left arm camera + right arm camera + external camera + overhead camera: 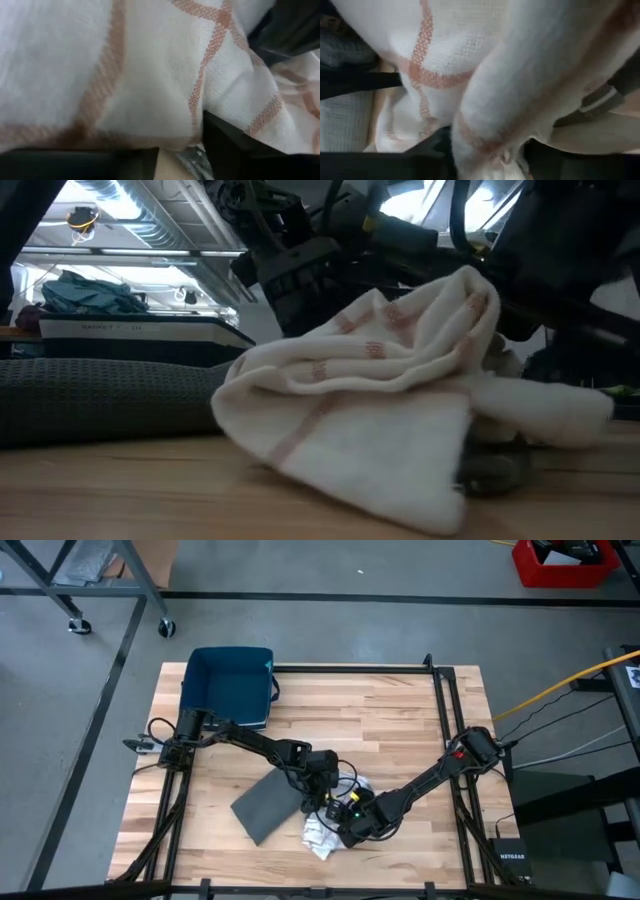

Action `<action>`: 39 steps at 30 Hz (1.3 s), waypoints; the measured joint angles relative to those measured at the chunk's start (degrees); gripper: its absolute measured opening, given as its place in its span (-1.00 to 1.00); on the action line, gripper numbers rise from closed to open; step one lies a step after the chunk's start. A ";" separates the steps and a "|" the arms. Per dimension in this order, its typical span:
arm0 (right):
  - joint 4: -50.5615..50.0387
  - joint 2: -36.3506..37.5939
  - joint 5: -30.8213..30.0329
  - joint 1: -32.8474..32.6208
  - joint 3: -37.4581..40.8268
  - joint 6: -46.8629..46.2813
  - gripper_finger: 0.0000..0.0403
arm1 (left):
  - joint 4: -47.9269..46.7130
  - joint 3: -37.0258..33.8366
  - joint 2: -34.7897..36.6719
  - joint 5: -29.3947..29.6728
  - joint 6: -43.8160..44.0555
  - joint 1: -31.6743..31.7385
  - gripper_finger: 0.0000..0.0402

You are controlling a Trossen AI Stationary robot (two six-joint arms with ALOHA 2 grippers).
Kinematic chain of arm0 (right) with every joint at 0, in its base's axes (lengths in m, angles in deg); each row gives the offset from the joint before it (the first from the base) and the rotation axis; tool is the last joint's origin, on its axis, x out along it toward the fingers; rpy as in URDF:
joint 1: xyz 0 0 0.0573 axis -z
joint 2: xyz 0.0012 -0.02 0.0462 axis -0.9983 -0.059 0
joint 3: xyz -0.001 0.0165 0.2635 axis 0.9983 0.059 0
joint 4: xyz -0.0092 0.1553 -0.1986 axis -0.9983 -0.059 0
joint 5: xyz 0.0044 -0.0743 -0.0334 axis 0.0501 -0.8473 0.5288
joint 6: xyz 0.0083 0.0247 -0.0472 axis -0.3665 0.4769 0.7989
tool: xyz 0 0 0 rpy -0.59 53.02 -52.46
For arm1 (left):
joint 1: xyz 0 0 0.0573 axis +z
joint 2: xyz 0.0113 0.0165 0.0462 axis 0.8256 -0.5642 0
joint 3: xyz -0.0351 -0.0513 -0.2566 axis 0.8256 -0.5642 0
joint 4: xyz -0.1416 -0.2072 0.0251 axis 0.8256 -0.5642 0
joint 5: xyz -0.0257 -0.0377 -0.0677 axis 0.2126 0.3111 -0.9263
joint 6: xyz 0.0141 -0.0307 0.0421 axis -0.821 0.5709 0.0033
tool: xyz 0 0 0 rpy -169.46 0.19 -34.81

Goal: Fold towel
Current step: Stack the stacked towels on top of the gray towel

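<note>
The wooden table (400,730) sat on a grey concrete floor, with shelving and ceiling lights showing behind it in the low view. Nearest the front edge lay the towel (380,410), white with thin orange-red stripes, bunched in a loose heap rather than spread flat; part of it was lifted into a crest, probably because both arms were closing on it from above.

Just behind that heap, the left gripper (322,772) and the right gripper (352,812) crowded together over the towel, close enough to be nearly touching. In the left wrist view the cloth filled the picture and draped over the dark fingers (235,145), which appeared to be closing on a fold. In the right wrist view the fingers (360,80) were likewise buried in fabric, seemingly closing on a bunched edge, though the cloth hid the exact contact. The paired reach likely aimed to find two corners so the towel could be shaken out before folding, which had not yet started.

Beside the towel, towards the left arm, lay a grey folded cloth (265,805), apparently done and set aside. Farther back, at the far left corner, stood a blue bin (228,685).
</note>
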 joint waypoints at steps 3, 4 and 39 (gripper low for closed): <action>0.63 -0.17 -1.99 0.11 0.04 1.68 -0.44 | -0.20 0.00 0.01 -0.01 -0.35 0.10 -0.56; 0.81 -0.18 -2.65 0.13 0.07 2.34 -0.53 | -0.30 0.00 0.06 -0.03 -0.48 0.16 -0.65; -11.93 0.26 -10.04 -0.02 -21.43 7.64 -0.61 | -20.99 0.06 19.88 -2.64 -3.46 -0.27 -0.98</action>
